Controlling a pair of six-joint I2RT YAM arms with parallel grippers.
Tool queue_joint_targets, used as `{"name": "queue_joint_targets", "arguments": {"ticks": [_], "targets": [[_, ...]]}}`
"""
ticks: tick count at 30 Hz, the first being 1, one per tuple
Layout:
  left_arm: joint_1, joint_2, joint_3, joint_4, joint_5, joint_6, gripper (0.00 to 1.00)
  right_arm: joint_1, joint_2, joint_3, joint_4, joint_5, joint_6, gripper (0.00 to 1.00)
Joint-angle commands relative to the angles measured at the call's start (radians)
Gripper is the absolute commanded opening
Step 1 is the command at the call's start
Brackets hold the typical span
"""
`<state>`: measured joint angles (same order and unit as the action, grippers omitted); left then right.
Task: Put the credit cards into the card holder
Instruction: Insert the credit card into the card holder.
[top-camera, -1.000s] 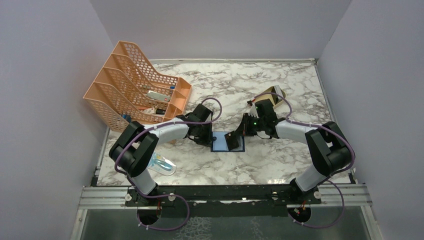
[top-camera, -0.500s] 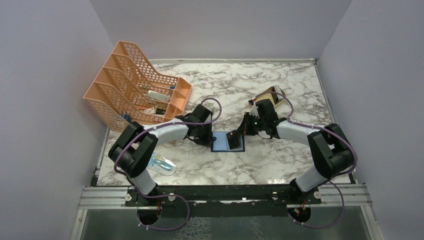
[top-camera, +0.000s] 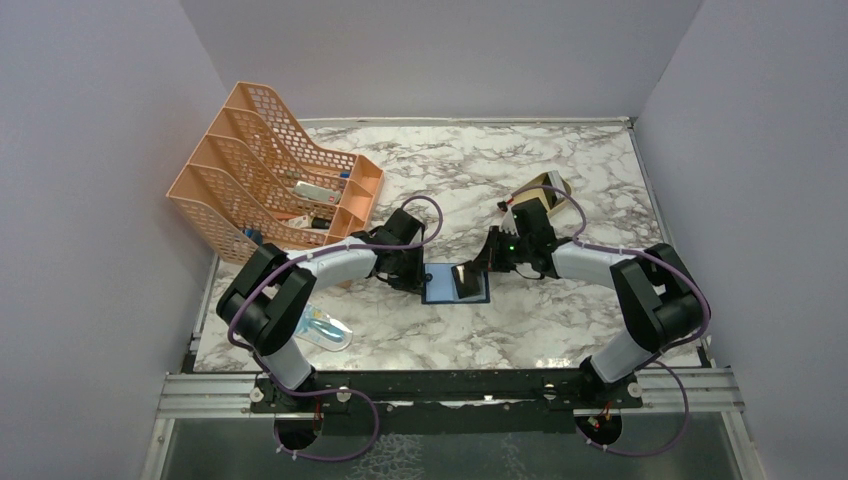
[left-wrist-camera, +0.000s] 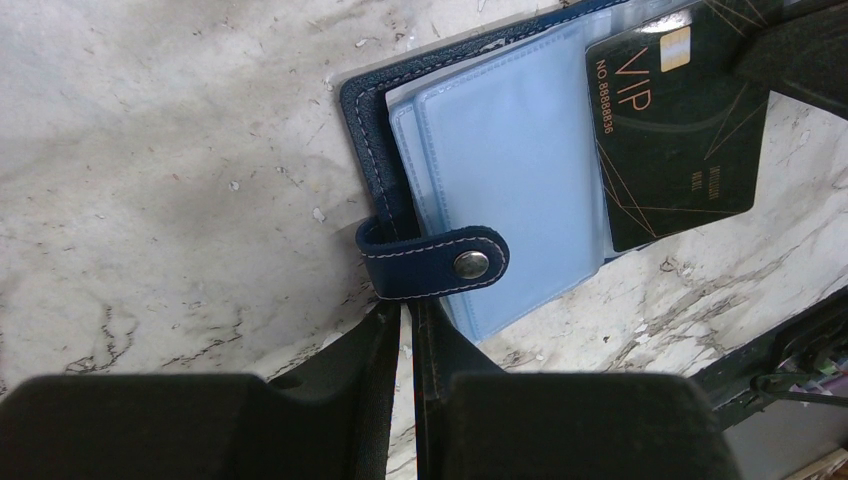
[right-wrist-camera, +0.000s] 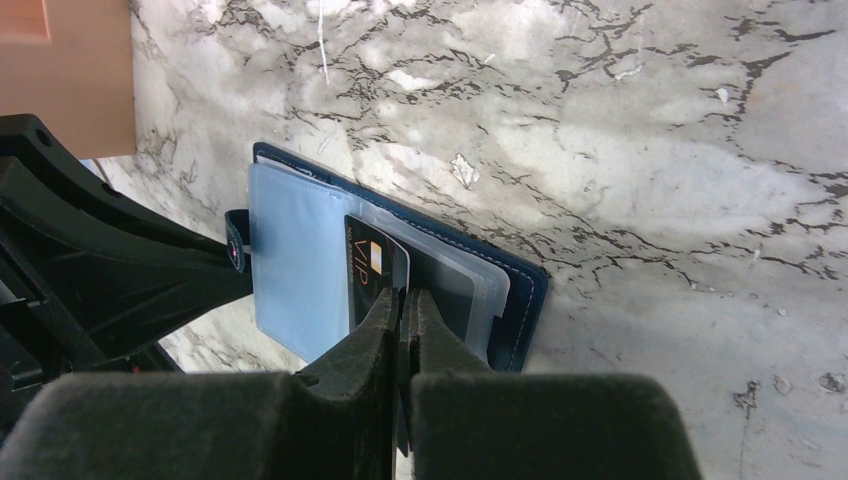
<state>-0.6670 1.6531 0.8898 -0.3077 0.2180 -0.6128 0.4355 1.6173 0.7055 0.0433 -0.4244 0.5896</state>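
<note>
The card holder (top-camera: 440, 286) lies open and flat on the marble table (top-camera: 560, 330), its clear pale-blue sleeves (left-wrist-camera: 500, 150) facing up inside the navy cover. A dark grey card (left-wrist-camera: 680, 130) marked VIP rests slanted across the sleeves on the holder's right half. It cannot be told whether any of the card sits inside a pocket. The right gripper (right-wrist-camera: 405, 300) has its fingers pressed together on that card's edge, right over the holder. On the holder's left edge, the strap (left-wrist-camera: 430, 268) with its pale snap (left-wrist-camera: 471, 264) folds over the sleeves. The left gripper (left-wrist-camera: 408, 320) meets the strap's folded end, its fingers drawn in to a thin slit and pinching the holder there. Beyond the holder to the left stands an orange mesh file rack (top-camera: 270, 170). A tan tray (top-camera: 548, 186) sits beyond the holder to the right, partly hidden by the right arm. A blue-patterned packet (top-camera: 325, 328) lies nearer than the holder, to its left.
</note>
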Motion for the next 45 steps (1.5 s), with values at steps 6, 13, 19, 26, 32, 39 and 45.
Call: {"name": "queue_joint_targets", "arguments": {"ticks": [6, 13, 19, 26, 32, 39, 45], "targets": [[-0.022, -0.005, -0.047, -0.01, 0.013, -0.022, 0.14, 0.003, 0.045, -0.033, 0.098, -0.021, 0.038, 0.01], [-0.031, 0.0, -0.051, 0.002, 0.02, -0.026, 0.14, 0.005, 0.068, -0.044, 0.135, -0.034, 0.057, 0.01], [-0.031, -0.002, -0.05, 0.004, 0.02, -0.022, 0.14, 0.009, 0.076, -0.045, 0.157, -0.034, 0.067, 0.01], [-0.032, -0.004, -0.046, 0.004, 0.024, -0.025, 0.14, 0.025, 0.087, -0.05, 0.199, -0.023, 0.087, 0.01], [-0.035, -0.008, -0.048, 0.007, 0.026, -0.034, 0.14, 0.051, 0.072, -0.072, 0.23, 0.003, 0.133, 0.01], [-0.036, -0.014, -0.065, 0.042, 0.06, -0.057, 0.14, 0.065, 0.002, -0.007, 0.033, 0.047, 0.074, 0.36], [-0.035, -0.019, -0.061, 0.043, 0.049, -0.051, 0.14, 0.066, -0.068, 0.002, -0.067, 0.069, 0.021, 0.44]]}}
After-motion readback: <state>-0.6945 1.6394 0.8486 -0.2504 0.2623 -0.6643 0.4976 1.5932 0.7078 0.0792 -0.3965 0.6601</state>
